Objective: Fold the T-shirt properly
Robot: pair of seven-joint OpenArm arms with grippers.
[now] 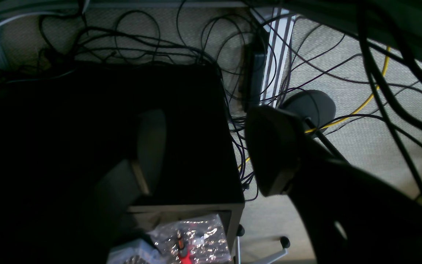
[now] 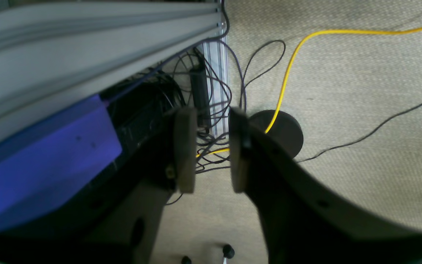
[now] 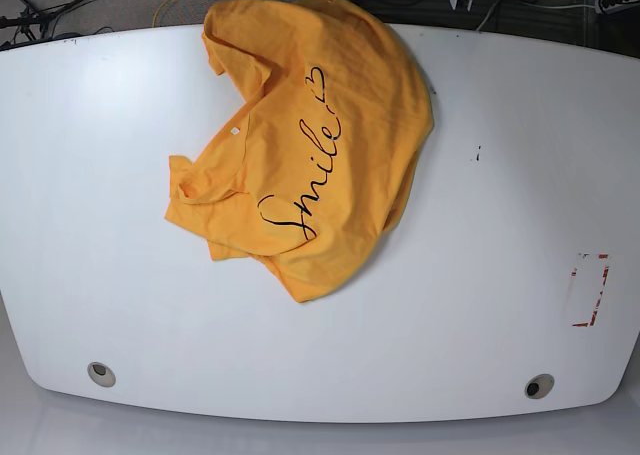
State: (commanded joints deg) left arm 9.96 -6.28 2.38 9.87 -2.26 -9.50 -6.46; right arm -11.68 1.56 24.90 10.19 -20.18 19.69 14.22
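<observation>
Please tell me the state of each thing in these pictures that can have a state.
T-shirt: crumpled, unfolded, print facing up, on the white table.
Right gripper: open, empty, over the floor.
Left gripper: open, empty, off the table.

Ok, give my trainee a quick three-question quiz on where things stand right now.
1. True or false: the T-shirt lies neatly folded on the table.
2. Which word is printed on the shirt? A) Happy B) Smile C) Love
3. Fill in: seen from its wrist view, the right gripper has its jaws ____, holding nothing.

Key: 1 false, it lies crumpled; 2 B; 3 open, with floor, a metal profile and cables behind them.
</observation>
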